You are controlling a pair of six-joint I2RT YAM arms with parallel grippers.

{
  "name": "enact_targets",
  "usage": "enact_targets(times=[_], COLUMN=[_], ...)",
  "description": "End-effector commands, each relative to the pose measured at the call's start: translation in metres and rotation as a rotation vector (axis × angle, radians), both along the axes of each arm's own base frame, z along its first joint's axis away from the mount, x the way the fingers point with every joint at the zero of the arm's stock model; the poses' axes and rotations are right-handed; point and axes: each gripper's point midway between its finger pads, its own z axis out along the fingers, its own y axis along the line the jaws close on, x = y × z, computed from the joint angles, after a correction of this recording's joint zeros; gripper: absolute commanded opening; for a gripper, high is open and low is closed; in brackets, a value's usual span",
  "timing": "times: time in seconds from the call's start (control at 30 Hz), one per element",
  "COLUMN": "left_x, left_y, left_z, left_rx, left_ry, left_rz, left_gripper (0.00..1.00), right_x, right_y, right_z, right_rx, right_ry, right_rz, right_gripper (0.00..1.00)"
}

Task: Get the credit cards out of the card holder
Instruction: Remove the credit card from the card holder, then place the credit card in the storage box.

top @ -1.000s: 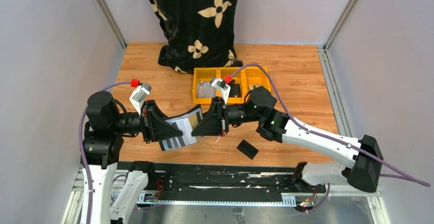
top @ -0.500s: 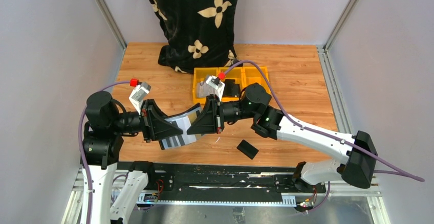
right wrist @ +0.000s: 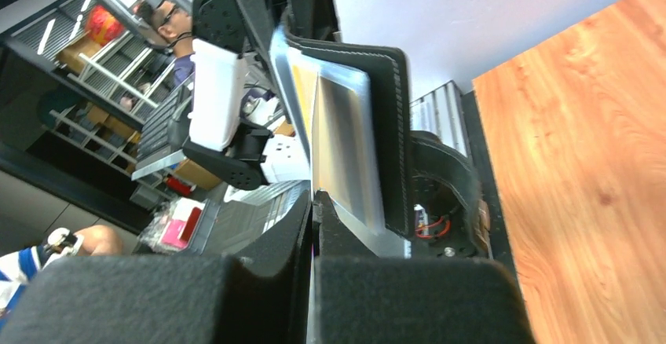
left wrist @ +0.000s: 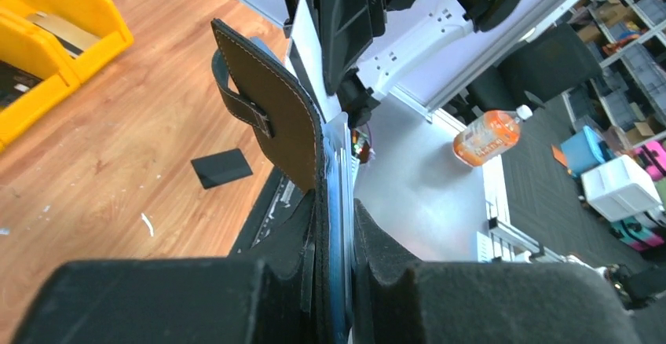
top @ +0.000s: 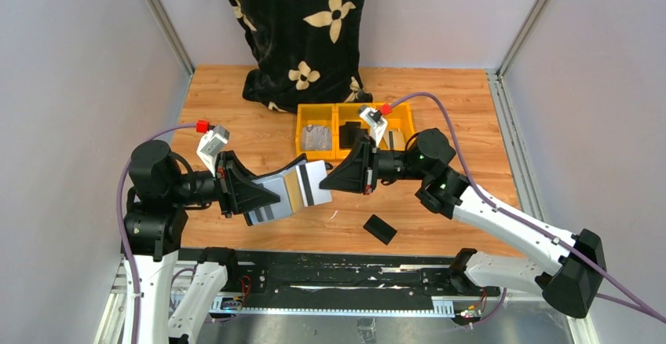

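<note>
Midway through drawing one card out. Held up off the table, open and roughly flat: the card holder, clamped at its left end by the left gripper. From the left wrist, pads pressed tight on the black cover and blue lining. Opposite it, the right gripper pinched closed on the outer edge of a white, dark-striped credit card, partway out toward the right, with a beige card just beside it and deeper in the holder. Cannot tell whether the white one is fully clear of its slot. Apparently greyish cards in the yellow bins at the back; a small black slab on the wood near the front. Next move, as a judgement: pull on to the right along the line of the slot, left grip kept firm so the holder does not follow — then over to a bin and release
</note>
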Motion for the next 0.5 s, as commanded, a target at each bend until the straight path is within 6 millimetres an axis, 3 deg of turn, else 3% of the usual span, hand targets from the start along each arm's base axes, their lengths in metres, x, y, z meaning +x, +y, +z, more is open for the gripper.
enact_targets(times=[0.0,0.13,0.23,0.47], left_x=[0.011,0.024,0.027,0.032], left_y=[0.005,0.012,0.014,0.018], left_z=[-0.003,-0.015,-0.015,-0.019], left_rx=[0.065,0.139,0.159,0.191], left_ry=[-0.082,-0.116,-0.152,-0.194], left_rz=[0.077,0.146,0.168,0.200], left_gripper=[0.01,0.00,0.00,0.00], right_x=[0.020,0.062,0.105,0.212], right_y=[-0.021,-0.044,-0.056,-0.041], right_z=[-0.002,-0.012,-0.033,-0.117], right_rx=[-0.013,-0.055,-0.119,-0.389], right_ry=[0.005,0.039,0.082,0.152], right_rz=[-0.070,-0.210,-0.335,-0.537], right_gripper=[0.00,0.00,0.00,0.00])
